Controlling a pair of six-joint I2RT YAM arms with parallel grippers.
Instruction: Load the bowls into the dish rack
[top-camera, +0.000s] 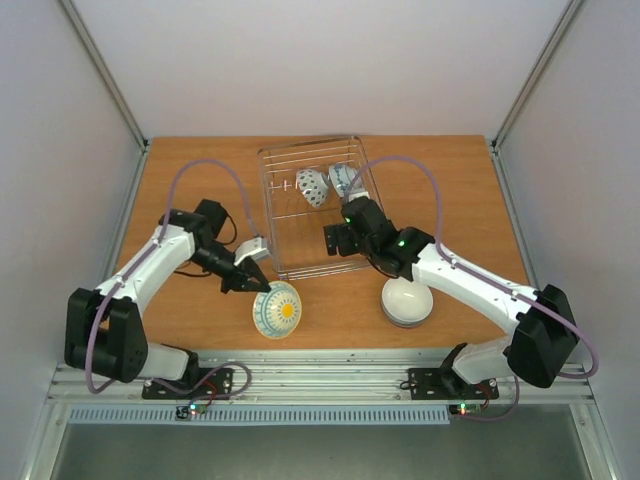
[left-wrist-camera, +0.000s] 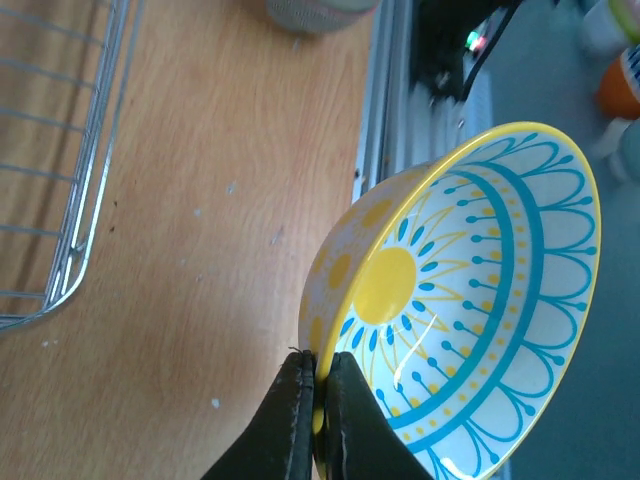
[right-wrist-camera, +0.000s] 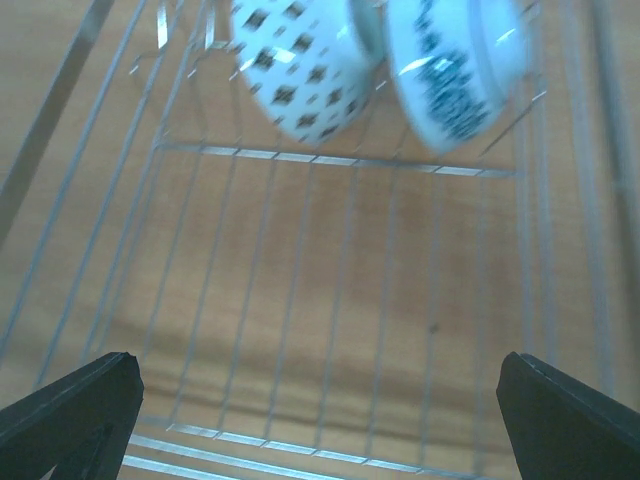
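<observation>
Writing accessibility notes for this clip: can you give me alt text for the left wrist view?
The left hand is shut on the rim of a yellow-and-blue sunburst bowl, which is tipped on its side with the wooden table behind it. A corner of the wire dish rack shows at the left edge.

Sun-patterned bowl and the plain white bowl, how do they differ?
The sun-patterned bowl shows a yellow centre and blue arcs; the white bowl is plain. The sun-patterned bowl is tilted, its rim pinched by the left gripper; the white bowl sits ungripped. Both are outside the dish rack.
</observation>
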